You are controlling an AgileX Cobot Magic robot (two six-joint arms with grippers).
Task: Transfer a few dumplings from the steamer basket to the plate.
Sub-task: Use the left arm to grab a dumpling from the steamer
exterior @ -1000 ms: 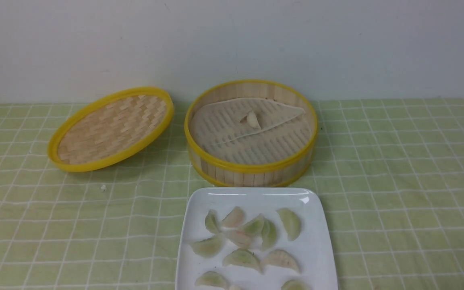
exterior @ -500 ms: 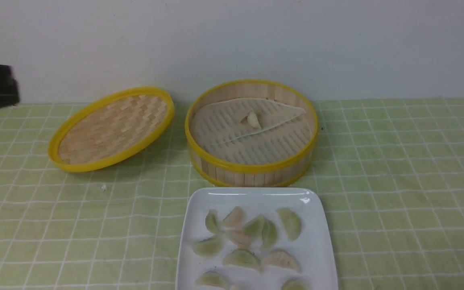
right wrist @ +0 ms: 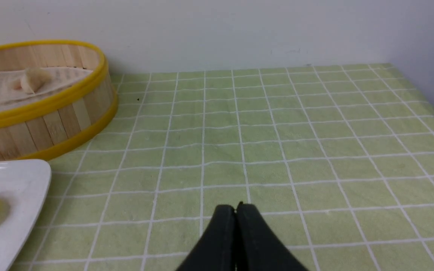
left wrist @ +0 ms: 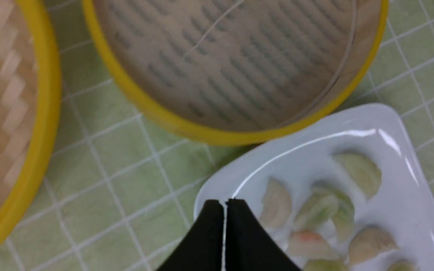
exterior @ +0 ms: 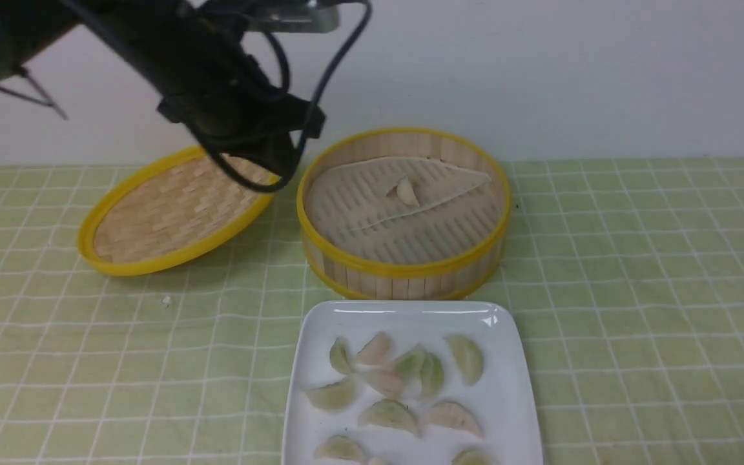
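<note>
Near the far edge of the tabletop (exterior: 637, 290) one dumpling (exterior: 404, 191) lies inside the steamer basket (exterior: 403, 267), so I should open my left hand (left wrist: 224, 205), now closed tight on nothing, lower it slowly, pinch softly, then carry it to the plate (exterior: 507, 400).

Counter (exterior: 637, 258) covered by pale-green cloth (exterior: 55, 361) with white grid lines; plain off-white wall (exterior: 572, 64) along its far edge; even lighting.
</note>
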